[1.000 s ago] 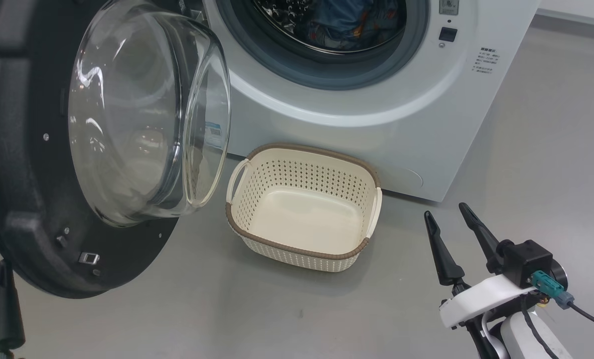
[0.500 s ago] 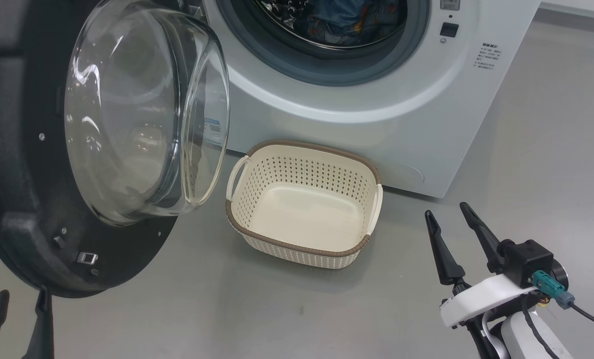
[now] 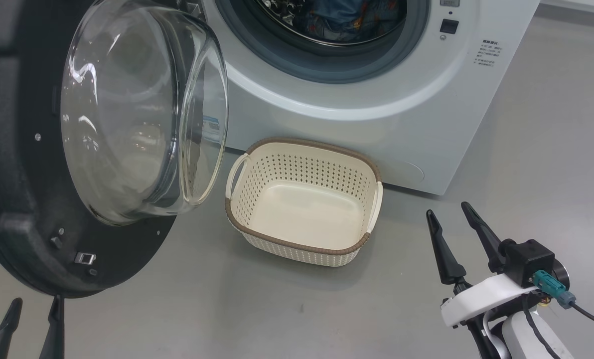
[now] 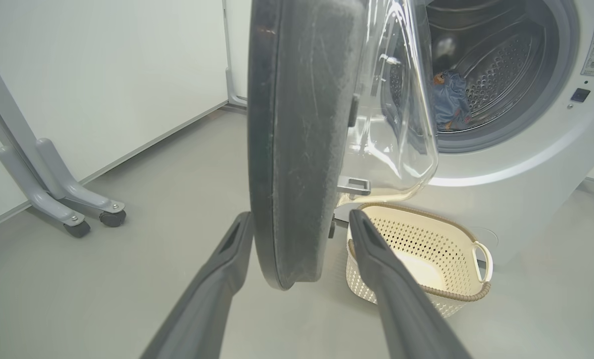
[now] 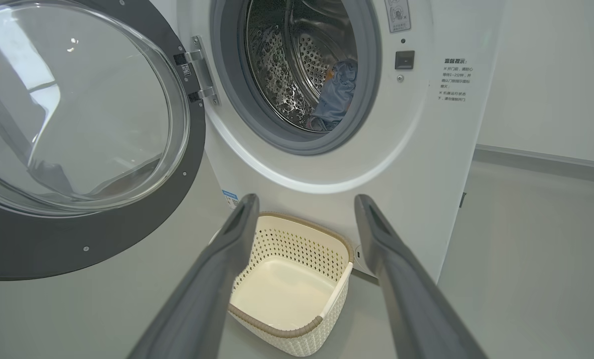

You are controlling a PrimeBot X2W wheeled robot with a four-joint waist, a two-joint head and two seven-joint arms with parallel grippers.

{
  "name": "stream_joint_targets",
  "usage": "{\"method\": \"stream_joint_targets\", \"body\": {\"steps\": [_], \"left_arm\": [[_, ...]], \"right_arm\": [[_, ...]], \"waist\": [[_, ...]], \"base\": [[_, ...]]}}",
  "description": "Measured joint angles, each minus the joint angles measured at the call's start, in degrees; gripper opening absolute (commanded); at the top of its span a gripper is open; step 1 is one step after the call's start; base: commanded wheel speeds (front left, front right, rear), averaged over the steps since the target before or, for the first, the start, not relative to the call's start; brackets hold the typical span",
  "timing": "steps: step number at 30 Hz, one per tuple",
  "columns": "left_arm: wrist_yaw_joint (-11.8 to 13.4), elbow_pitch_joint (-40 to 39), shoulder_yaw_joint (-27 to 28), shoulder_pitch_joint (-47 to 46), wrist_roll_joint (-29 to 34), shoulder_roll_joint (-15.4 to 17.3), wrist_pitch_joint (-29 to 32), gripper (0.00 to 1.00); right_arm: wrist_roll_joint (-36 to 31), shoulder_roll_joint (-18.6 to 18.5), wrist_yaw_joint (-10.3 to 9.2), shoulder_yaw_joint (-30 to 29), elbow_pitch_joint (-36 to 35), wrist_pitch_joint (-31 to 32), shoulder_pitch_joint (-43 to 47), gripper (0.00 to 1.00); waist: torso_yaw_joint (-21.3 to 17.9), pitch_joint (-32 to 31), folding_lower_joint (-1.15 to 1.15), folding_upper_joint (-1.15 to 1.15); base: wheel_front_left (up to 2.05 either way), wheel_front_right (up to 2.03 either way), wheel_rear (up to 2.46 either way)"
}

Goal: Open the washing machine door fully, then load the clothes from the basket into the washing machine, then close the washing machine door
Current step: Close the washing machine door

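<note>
The washing machine door (image 3: pixel 13 199) stands open at the left, its glass bowl bulging toward me. The white washing machine (image 3: pixel 352 129) shows blue clothes (image 3: pixel 347 15) lying in its drum. The basket (image 3: pixel 297 249) sits empty on the floor before the machine. My left gripper (image 3: pixel 37 300) is open just under the door's lower rim. In the left wrist view the door (image 4: pixel 297 124) is edge-on, and the left gripper (image 4: pixel 299 215) has one finger on each side of it; contact cannot be told. My right gripper (image 3: pixel 447 210) hangs open to the right of the basket, holding nothing.
A grey wheeled stand (image 4: pixel 63 199) and a white wall panel (image 4: pixel 102 75) lie left of the door. Grey floor (image 3: pixel 551 124) spreads to the right of the machine, up to a wall with a baseboard (image 5: pixel 546 159).
My left gripper has moved right along the bottom of the head view, to under the door's lower rim, and both its fingers now show. The head camera shifted slightly. The right arm stayed still.
</note>
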Motion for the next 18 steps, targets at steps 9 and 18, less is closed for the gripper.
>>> {"method": "stream_joint_targets", "body": {"steps": [9, 18], "left_arm": [[0.0, -0.5, 1.4, -1.0, 0.0, -1.7, 0.0, 1.00], [0.0, -0.5, 2.0, -1.2, 0.3, -2.0, 0.0, 1.00]], "right_arm": [[0.0, 0.0, 0.00, -0.1, 0.0, 0.0, 0.0, 1.00], [0.0, 0.0, 0.00, -0.1, 0.0, 0.0, 0.0, 1.00]], "waist": [[0.1, 0.1, 0.00, 0.00], [0.2, 0.1, 0.00, 0.00]], "base": [[0.00, 0.00, 0.00], [0.00, 0.00, 0.00]]}}
